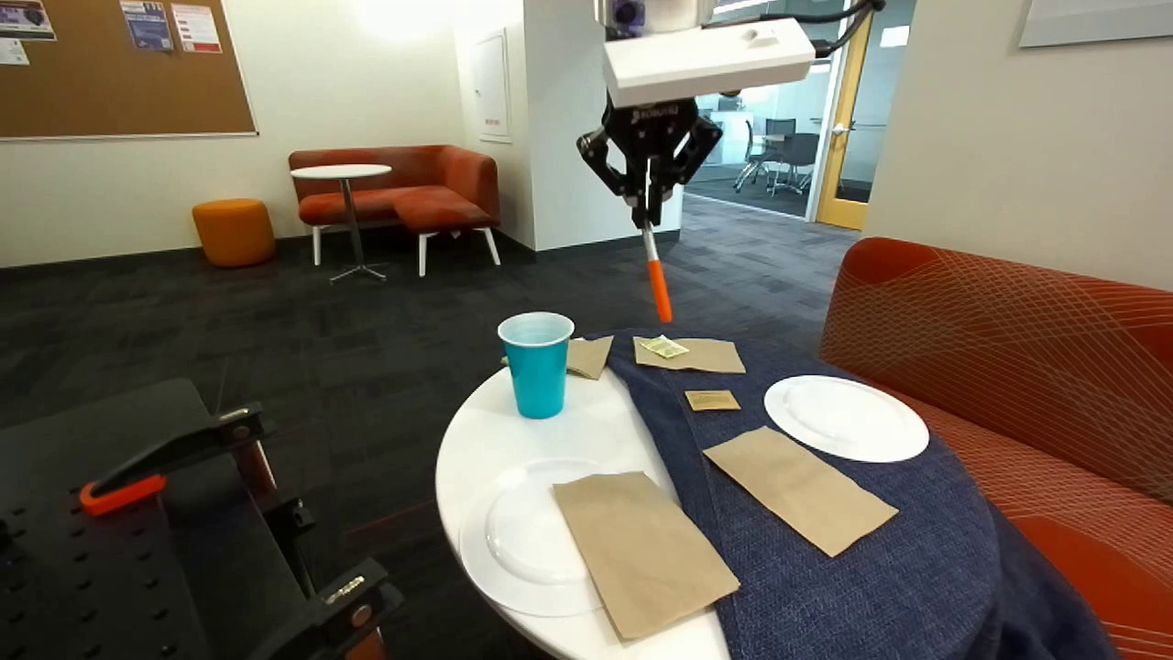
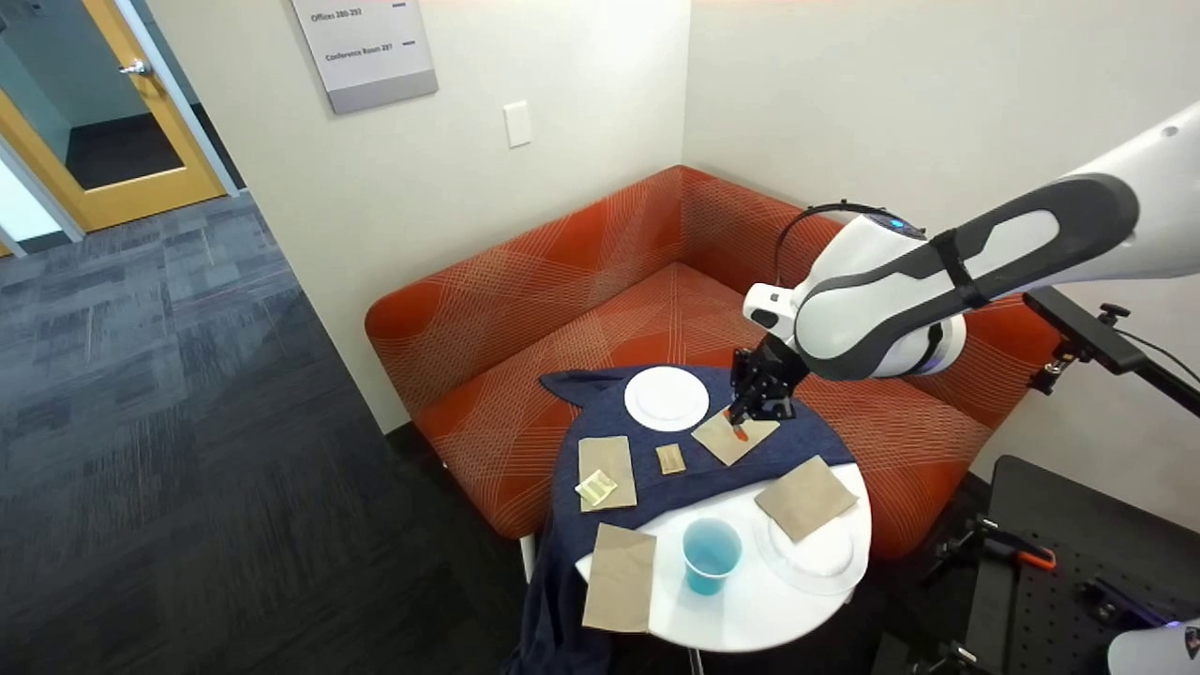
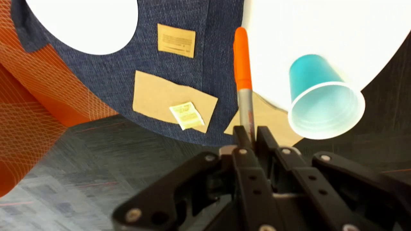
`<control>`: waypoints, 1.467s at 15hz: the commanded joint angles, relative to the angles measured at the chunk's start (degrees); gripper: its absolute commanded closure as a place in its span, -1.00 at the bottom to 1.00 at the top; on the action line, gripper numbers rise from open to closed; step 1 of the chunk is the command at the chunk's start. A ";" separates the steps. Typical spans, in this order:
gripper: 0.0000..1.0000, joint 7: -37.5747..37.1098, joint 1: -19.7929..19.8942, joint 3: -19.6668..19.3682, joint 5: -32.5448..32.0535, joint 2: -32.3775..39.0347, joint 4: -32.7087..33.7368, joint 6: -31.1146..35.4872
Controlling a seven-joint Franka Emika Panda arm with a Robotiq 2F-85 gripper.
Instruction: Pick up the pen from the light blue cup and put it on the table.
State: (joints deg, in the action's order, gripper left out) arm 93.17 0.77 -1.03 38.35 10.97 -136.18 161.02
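Note:
My gripper (image 1: 647,213) is shut on the pen (image 1: 659,289) and holds it in the air, orange end down and slightly tilted. In the wrist view the fingertips (image 3: 251,130) pinch the pen's pale barrel, and its orange part (image 3: 243,61) points away from the jaws. The pen's upper end is partly hidden by the fingers. The light blue cup (image 1: 539,378) stands upright on the bare white part of the table (image 1: 586,435), apart from the gripper. The cup also shows in an exterior view (image 2: 710,560) and the wrist view (image 3: 311,72).
Brown napkins (image 1: 802,486), small packets (image 1: 712,401) and white plates (image 1: 848,417) lie on the table. A navy cloth (image 1: 852,559) covers part of it. A red bench (image 2: 609,319) wraps around the table. A black cart with clamps (image 1: 101,541) stands nearby.

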 commanded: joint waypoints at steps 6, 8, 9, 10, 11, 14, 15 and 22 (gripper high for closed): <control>0.94 -8.14 -1.13 -5.88 -16.44 1.85 0.48 -0.82; 0.94 -9.83 3.48 -2.52 -21.96 1.31 0.32 -1.45; 0.94 -10.70 4.12 -2.32 -24.08 1.17 0.41 -2.01; 0.94 -10.86 4.85 -2.16 -25.82 1.24 0.67 -2.67; 0.94 -11.40 5.31 -2.22 -27.71 1.54 0.98 -3.19; 0.94 -10.76 6.71 -2.21 -31.57 3.23 2.78 -6.05; 0.94 -10.24 7.27 -2.11 -32.17 3.95 3.55 -7.03; 0.94 -7.67 10.52 -1.44 -33.77 9.28 9.26 -13.04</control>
State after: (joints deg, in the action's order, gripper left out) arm 84.36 9.15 -3.67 6.04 17.49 -130.58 150.61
